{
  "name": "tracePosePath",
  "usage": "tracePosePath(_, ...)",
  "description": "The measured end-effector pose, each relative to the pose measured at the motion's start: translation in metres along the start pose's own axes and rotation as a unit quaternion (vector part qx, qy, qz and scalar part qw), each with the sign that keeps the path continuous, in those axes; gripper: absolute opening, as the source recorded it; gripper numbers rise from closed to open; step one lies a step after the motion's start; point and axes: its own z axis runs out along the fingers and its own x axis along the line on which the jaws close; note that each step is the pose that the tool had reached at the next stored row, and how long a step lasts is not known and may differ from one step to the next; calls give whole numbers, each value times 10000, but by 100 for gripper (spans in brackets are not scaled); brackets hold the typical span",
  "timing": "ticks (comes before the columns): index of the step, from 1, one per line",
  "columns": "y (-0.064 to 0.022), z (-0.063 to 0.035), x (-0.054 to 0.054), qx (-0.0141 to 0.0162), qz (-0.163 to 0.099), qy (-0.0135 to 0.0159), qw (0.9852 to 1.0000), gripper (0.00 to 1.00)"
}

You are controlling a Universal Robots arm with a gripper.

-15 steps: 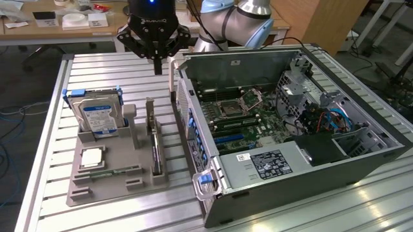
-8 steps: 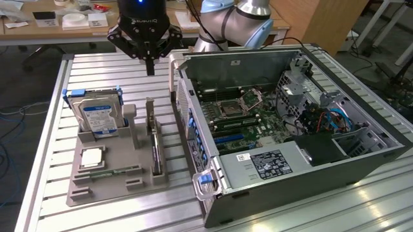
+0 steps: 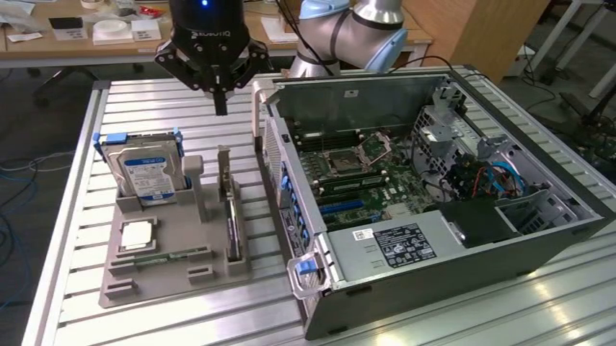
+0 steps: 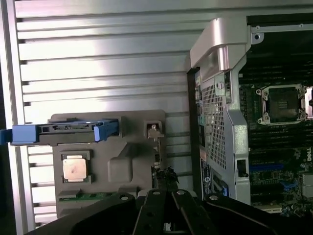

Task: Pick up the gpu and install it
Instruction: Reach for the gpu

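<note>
Dark gpu (image 3: 232, 223) below closed pincer (image 3: 221, 108)

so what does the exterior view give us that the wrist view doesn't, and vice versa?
Exterior view: the robot arm, the coloured cables by the case's drive bay, the label on the hard drive, the gpu standing on edge in its slot, desks behind.
Wrist view: a straight-down look at the tray, so the drive appears edge-on with its blue rails.
Both: the shut gripper, holding nothing, near the tray; the CPU; the open case; the motherboard socket.
</note>
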Motion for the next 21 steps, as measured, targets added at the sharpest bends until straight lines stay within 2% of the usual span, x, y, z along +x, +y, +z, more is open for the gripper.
tracePosePath(21, -541, -25, 25, 0, 1, 0, 10000, 11)
